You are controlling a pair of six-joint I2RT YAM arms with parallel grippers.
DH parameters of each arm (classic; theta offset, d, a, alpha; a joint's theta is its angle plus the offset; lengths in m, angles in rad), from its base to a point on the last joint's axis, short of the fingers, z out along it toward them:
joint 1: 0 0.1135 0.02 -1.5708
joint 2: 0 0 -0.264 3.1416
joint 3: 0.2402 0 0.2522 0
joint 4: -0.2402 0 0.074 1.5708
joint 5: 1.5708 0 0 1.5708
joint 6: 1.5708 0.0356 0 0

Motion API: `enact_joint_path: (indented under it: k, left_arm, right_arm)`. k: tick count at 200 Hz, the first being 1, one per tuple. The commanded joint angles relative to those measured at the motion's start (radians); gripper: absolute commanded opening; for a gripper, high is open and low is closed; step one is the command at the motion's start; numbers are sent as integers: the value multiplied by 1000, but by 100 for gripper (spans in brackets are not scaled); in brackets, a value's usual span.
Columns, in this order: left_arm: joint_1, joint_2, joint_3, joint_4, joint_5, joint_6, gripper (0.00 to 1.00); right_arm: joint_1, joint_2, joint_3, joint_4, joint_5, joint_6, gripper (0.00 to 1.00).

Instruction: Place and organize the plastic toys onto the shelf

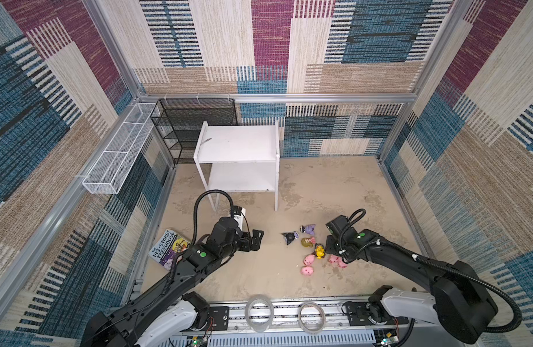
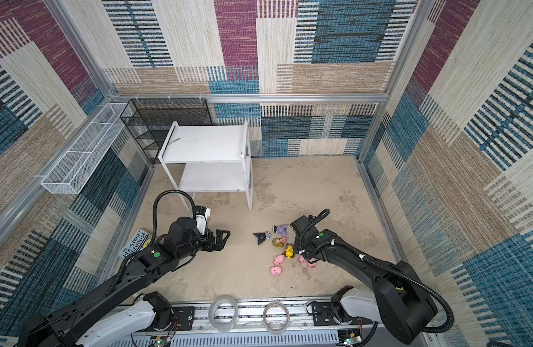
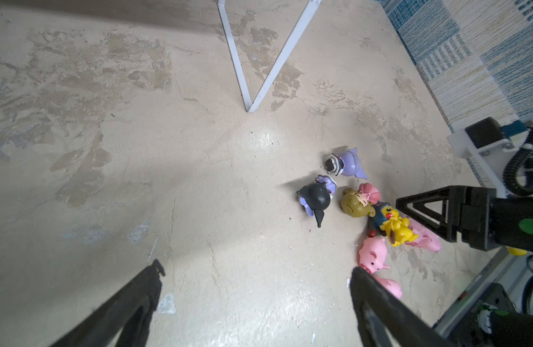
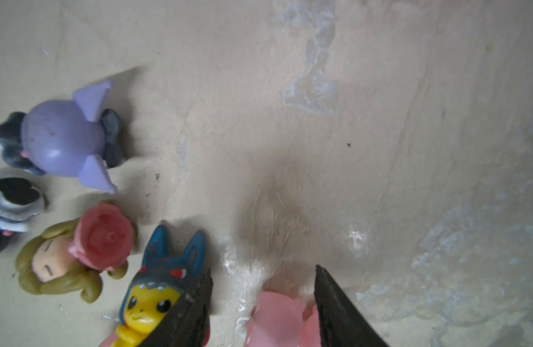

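The plastic toys lie bunched on the floor right of centre: two black-and-purple figures, a blond doll, a yellow one with a blue hood and several pink pigs. My right gripper points down over them, open, its fingers either side of one pink pig; a gap shows on the side next to the yellow toy. My left gripper hovers wide open and empty, left of the heap. The white shelf stands at the back, both boards bare.
A black mesh rack and a white wire basket sit by the back left wall. A paperback book lies under the left arm. Two tape rolls rest on the front rail. The shelf's thin leg is near.
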Motion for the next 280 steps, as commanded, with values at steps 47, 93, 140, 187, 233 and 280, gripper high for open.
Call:
enact_joint_path:
  k: [47,93,140,187,233,280]
  left_arm:
    - [0,31,24,29,40,8,99]
    - [0,36,40,8,33,11,99]
    - [0,24,35,0,21,13,99]
    - [0,100,81,14,57,20,99]
    - [0,116,87,19,62,19,99]
    - [1,109,112,-11,47,32,99]
  right_arm:
    - [3,-79,-78,70,-67,45,46]
    - [3,-52,-56,89,-84,-1,37]
    - [13,-32,-68,89,-63,12,39]
    - [35,-39,-66,85,-24,34,27]
    - [30,-31,-33,127,21,-2,22]
    - [-159,123,105,186,184,-220,23]
